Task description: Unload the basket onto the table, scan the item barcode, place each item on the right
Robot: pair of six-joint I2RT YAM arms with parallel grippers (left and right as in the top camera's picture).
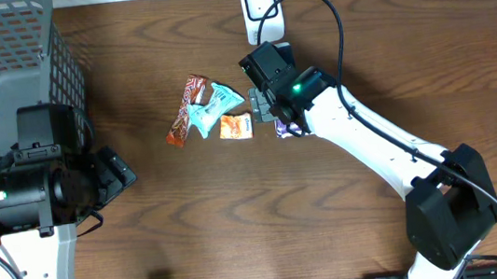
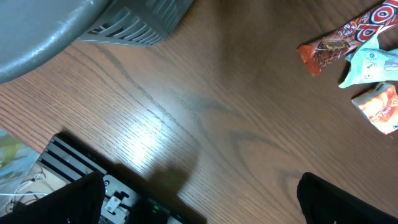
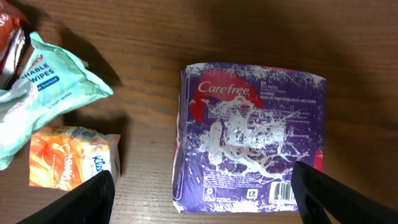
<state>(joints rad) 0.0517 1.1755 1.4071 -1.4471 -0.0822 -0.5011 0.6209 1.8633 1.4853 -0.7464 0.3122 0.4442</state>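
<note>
The dark wood-grain bench [image 1: 238, 216] carries a grey mesh basket [image 1: 52, 59] at the far left and a white scanner [image 1: 261, 7] at its far edge. From overhead the right arm [image 1: 371, 144] hides most of the purple pack [image 3: 249, 146]. The wrist view shows it lying flat just right of the orange tissue pack [image 3: 71, 158], beneath the right hand [image 3: 205, 202], which is released, fingers spread, grasping nothing. The left hand [image 2: 199, 205] is spread wide over bare wood near the basket. The pack reads "Carefree", with a barcode [image 3: 283, 191] at its lower right; the small print is illegible. The teal packet [image 3: 43, 87] shows "…HABLE WIPES", cut off. The red-brown wrapper [image 1: 187, 109] bears lettering that can't be read.
</note>
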